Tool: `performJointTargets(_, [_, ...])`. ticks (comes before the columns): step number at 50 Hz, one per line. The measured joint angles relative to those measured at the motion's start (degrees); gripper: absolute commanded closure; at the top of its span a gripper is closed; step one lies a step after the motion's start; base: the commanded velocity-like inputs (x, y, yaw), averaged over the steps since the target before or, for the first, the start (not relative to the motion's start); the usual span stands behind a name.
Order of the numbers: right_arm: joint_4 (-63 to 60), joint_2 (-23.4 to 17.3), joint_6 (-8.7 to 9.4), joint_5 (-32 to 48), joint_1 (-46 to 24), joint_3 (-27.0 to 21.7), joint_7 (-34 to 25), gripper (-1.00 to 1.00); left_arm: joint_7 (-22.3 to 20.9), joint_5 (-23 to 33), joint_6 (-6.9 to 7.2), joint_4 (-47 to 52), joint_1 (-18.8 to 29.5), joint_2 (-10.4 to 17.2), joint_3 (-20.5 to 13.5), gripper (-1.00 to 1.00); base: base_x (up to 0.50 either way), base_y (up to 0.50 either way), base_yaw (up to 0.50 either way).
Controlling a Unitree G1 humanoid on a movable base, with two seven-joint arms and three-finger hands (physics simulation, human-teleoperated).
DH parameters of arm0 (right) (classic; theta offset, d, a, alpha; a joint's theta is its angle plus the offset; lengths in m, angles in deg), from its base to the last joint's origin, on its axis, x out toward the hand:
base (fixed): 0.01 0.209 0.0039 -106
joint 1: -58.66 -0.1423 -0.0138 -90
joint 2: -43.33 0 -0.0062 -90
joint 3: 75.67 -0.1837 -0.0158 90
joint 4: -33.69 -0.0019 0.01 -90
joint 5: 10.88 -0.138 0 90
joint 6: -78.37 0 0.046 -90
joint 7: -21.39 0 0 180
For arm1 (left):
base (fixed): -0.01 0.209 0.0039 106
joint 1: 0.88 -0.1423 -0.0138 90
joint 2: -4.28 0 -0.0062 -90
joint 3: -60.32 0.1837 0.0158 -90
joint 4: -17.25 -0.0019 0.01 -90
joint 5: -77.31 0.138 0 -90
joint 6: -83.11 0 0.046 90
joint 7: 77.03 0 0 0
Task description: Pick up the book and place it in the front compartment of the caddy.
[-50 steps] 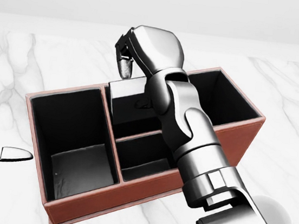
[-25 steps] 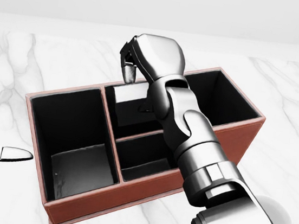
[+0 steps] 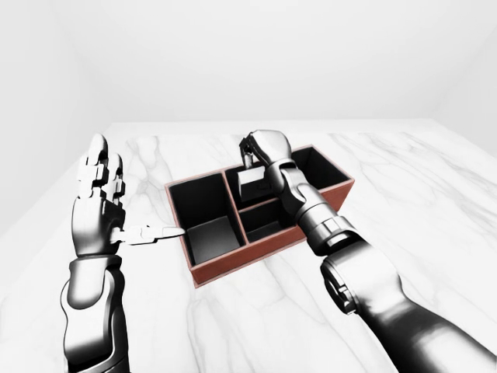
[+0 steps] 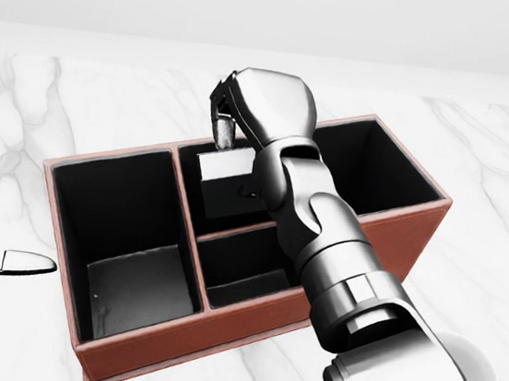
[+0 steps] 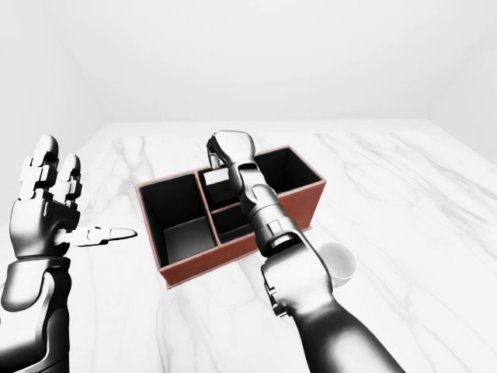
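Observation:
The red-brown caddy (image 4: pixel 218 333) with black insides lies on the white marble table (image 4: pixel 79 104). It has a large compartment at the left, two small ones in the middle and a large one at the right. My right hand (image 4: pixel 223 133) is shut on the top edge of the dark book (image 4: pixel 224 185). The book stands upright, partly down in the middle compartment nearer the top of the head view. My left hand (image 3: pixel 116 198) is open, raised to the left of the caddy and apart from it; in the head view only its thumb (image 4: pixel 4 261) shows.
A white cup (image 5: pixel 338 261) stands on the table to the right of the caddy, close by my right forearm. The marble top reaches well beyond the caddy on all sides, with a pale wall behind it.
My right hand has moved down and slightly right with the book, which now sits lower in the middle compartment. The left hand and the caddy have not moved.

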Motion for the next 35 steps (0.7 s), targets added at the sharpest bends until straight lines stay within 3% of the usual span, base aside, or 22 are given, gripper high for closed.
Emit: performJointTargets(35, [4.8,0.9,0.00,-0.3,-2.0,-0.1,4.2,1.00,0.0,0.2,0.00,0.4,-0.1,-0.2,0.3,-0.99,0.00,0.00,0.00])
